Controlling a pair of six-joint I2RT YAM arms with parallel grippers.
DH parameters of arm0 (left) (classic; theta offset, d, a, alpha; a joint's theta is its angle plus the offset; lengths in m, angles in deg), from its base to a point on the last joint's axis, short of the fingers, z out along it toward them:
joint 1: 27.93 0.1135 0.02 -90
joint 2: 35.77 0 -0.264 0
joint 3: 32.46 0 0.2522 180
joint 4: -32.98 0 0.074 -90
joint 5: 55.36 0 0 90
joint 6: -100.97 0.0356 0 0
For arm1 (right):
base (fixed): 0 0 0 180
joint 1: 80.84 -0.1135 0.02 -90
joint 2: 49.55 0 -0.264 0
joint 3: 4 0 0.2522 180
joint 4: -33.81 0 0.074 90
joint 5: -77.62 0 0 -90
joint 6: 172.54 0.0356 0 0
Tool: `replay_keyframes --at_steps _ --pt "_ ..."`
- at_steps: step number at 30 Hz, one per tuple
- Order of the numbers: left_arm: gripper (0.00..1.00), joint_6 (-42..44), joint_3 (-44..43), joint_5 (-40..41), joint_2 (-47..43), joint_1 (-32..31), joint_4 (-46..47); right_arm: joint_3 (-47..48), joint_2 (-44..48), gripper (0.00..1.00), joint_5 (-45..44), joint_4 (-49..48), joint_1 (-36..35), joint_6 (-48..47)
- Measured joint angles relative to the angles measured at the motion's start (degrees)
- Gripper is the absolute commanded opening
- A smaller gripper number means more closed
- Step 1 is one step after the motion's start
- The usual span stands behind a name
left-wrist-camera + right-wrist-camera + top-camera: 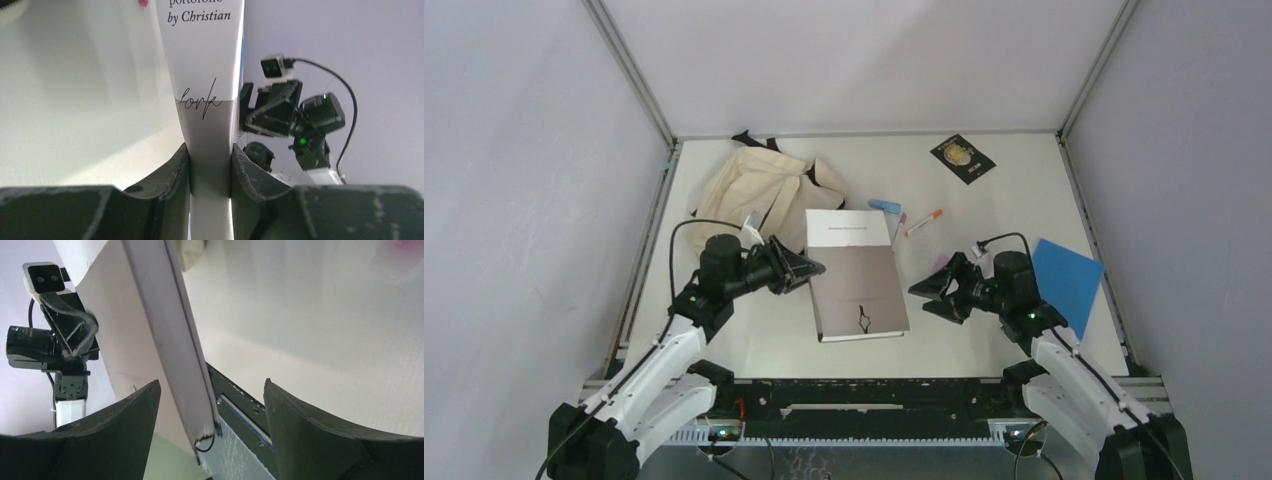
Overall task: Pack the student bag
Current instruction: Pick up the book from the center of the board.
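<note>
bag (759, 195): 11 o'clock, contents hidden
left gripper (809, 268): clamped on book (856, 275)
right gripper (929, 292): jaws wide, no grip

- On the book (205, 60) cover, printed in italics: "by Christian", below a word cut off at the top, seemingly "portofolio".
- Lower on the same cover, a handwritten-style word, roughly "fork".

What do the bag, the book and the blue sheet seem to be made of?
The student bag looks like soft cream fabric, perhaps canvas: matte, slumped in folds, black trim. The book seems paper with a smooth card cover, white over grey, with printed lettering. The blue sheet looks like thin matte paper or card; I cannot tell which.
</note>
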Motion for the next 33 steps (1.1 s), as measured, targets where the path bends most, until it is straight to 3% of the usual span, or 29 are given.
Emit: replay_keyframes --at_steps 3,10,14,22,33 --pt "0.25 0.13 -2.95 3.96 0.13 0.00 -1.29 -0.02 5.57 0.99 -1.51 1.31 0.13 1.70" --pt "0.23 -0.83 -7.72 12.24 3.74 0.00 0.94 -8.35 23.19 1.00 -8.22 -12.17 -0.76 13.46" --pt "0.23 -3.21 -7.89 14.95 5.40 0.00 4.59 -12.04 25.09 1.00 -14.08 -17.88 -5.20 18.16" --pt "0.23 -7.08 -7.89 15.74 8.94 0.00 11.19 -12.83 13.79 1.00 -25.99 -32.79 -20.13 20.20" --pt "0.25 -9.79 -7.87 16.02 8.90 0.00 15.19 -10.27 -10.97 1.00 -31.23 -56.11 -22.36 19.12"
